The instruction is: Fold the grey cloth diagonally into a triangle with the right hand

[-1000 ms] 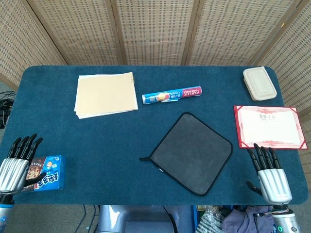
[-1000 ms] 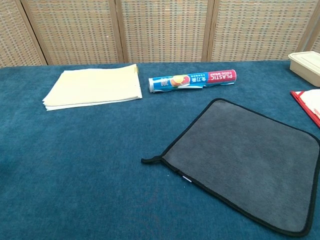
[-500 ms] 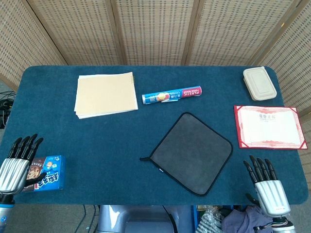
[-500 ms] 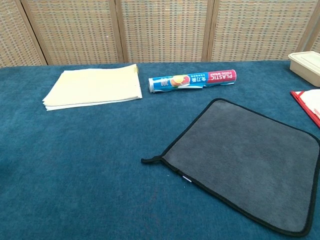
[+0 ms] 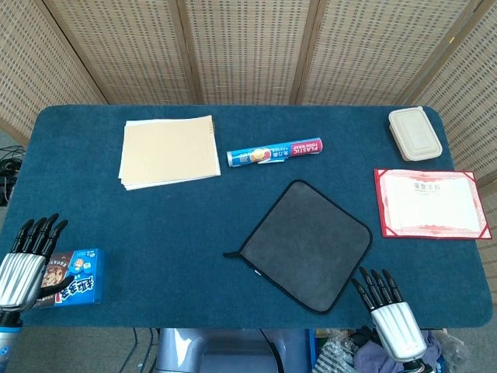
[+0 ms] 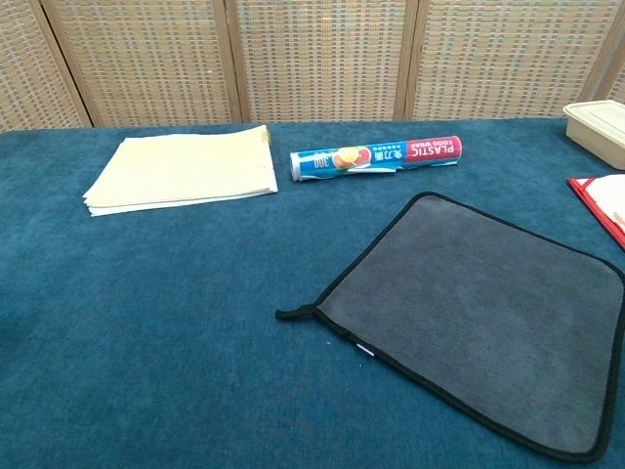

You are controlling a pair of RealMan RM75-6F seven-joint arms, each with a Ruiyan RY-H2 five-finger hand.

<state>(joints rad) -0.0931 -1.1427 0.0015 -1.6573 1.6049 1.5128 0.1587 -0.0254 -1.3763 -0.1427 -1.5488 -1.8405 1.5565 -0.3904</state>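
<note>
The grey cloth (image 5: 307, 243) (image 6: 479, 305) with a black edge lies flat and unfolded on the blue table, turned like a diamond, a small loop at its left corner. My right hand (image 5: 388, 311) is at the table's front edge, just right of the cloth's nearest corner, fingers straight and apart, holding nothing. My left hand (image 5: 27, 260) hovers at the front left corner, fingers spread and empty. Neither hand shows in the chest view.
A blue snack box (image 5: 74, 277) lies beside my left hand. A stack of cream paper (image 5: 167, 150) and a plastic-wrap roll (image 5: 276, 152) lie at the back. A lidded beige container (image 5: 414, 134) and a red-bordered certificate (image 5: 431, 203) are on the right.
My right hand has moved left and toward the table's front edge, from beneath the certificate to beside the cloth's near corner. The cloth and left hand have not moved.
</note>
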